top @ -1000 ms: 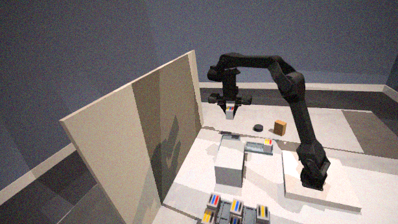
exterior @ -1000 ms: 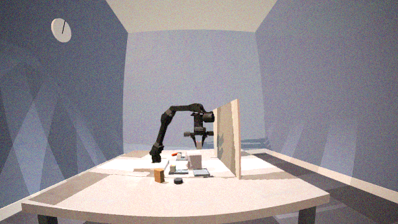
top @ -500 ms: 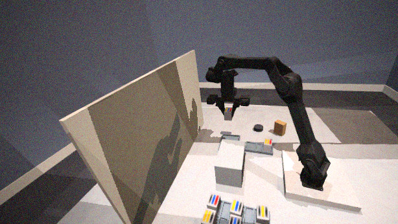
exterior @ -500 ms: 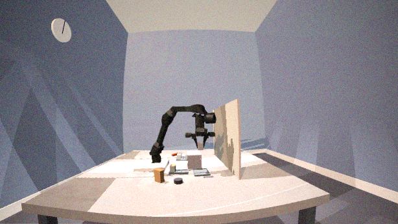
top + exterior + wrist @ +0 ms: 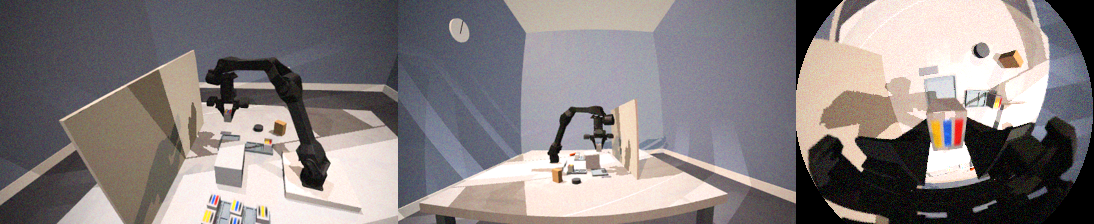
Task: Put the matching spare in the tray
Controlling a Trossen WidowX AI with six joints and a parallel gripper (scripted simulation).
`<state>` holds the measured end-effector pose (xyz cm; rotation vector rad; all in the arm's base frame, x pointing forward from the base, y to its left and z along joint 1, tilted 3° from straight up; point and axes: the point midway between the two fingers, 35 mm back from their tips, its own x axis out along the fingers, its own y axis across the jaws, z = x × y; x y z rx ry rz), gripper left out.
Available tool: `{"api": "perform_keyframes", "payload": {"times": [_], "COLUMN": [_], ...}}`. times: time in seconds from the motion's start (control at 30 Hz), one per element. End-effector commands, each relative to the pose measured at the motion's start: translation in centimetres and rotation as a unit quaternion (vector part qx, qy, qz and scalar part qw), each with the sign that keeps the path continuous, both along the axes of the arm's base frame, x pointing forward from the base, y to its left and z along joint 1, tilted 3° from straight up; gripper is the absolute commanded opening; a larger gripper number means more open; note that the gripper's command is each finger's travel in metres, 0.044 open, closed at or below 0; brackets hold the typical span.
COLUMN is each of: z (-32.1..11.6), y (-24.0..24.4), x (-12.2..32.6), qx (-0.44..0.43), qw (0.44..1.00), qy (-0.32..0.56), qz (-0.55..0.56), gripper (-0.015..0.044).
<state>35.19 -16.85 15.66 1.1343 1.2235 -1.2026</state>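
One striped block [image 5: 227,115] [image 5: 599,147] [image 5: 946,126] hangs upright, stripes lengthwise, pinched by the end effector [image 5: 228,117] [image 5: 599,147] [image 5: 944,117].

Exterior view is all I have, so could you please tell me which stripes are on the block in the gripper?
Observer: The wrist view shows yellow, blue and red, left to right, on the held block, which is between the fingers of the gripper.

Operator: Thank you. What about the striped blocks beyond the grey box?

Observer: In the top view, the rightmost block of that group has a yellow stripe between two dark ones.
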Motion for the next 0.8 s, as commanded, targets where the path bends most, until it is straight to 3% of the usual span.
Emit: {"api": "perform_keyframes", "payload": {"times": [0.0, 0.77], "z": [-0.3, -1.9], "y": [0.0, -0.2], "x": [0.1, 0.3], "qx": [0.001, 0.001], "qw": [1.0, 1.0], "qy": [-0.001, -0.001], "qz": [-0.002, -0.002], "gripper": [0.0, 0.0]}}
